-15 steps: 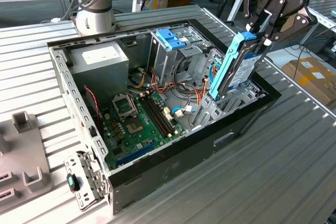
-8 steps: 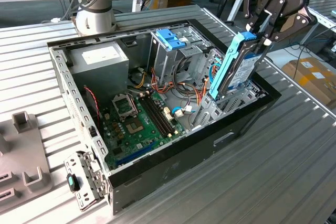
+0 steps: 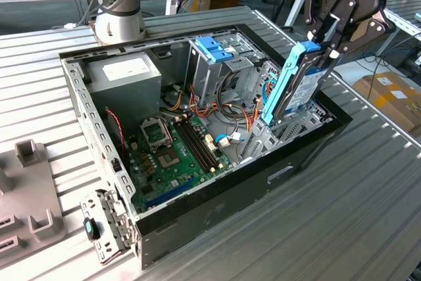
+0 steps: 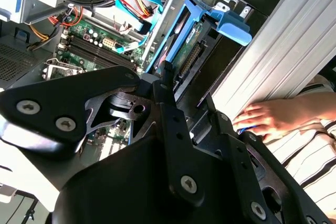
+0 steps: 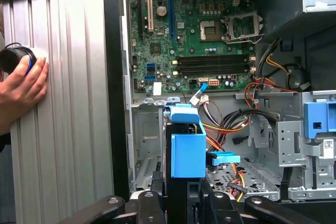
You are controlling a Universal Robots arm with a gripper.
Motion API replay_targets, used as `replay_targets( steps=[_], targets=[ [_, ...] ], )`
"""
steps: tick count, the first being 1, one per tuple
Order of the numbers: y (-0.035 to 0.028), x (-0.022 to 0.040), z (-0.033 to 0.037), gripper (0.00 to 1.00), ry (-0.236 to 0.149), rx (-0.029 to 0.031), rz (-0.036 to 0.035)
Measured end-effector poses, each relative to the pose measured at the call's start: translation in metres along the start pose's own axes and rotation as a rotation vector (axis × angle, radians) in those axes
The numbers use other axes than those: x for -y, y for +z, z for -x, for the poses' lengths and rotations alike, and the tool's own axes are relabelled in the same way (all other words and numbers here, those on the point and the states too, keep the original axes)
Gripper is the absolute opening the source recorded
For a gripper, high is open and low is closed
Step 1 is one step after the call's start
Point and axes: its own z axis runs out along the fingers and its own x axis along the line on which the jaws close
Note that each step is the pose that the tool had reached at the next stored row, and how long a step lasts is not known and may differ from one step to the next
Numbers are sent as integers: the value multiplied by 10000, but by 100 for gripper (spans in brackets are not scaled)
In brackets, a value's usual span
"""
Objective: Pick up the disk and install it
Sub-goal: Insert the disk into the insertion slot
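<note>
I see my gripper (image 3: 327,47) with its fingers clamped on the top end of the disk (image 3: 297,90), which stands tilted, lower end down inside the case (image 3: 230,182) that also holds the motherboard (image 3: 174,143), cage (image 3: 214,64) and, in the opposite corner, the power supply (image 3: 125,74).

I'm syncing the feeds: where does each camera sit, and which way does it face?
Exterior view: off the arm, looking down into the open case; shows the arm's base and the gripper holding the disk.
First wrist view: on the wrist, looking past the gripper at disk and motherboard.
Second wrist view: likewise, from another side.
Both wrist views share a person's hand.
</note>
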Motion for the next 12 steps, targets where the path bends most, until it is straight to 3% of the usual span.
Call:
replay_targets(
  steps=[12],
  targets=[
    [35, 0, 1, 35, 0, -4, 0]
  ],
)
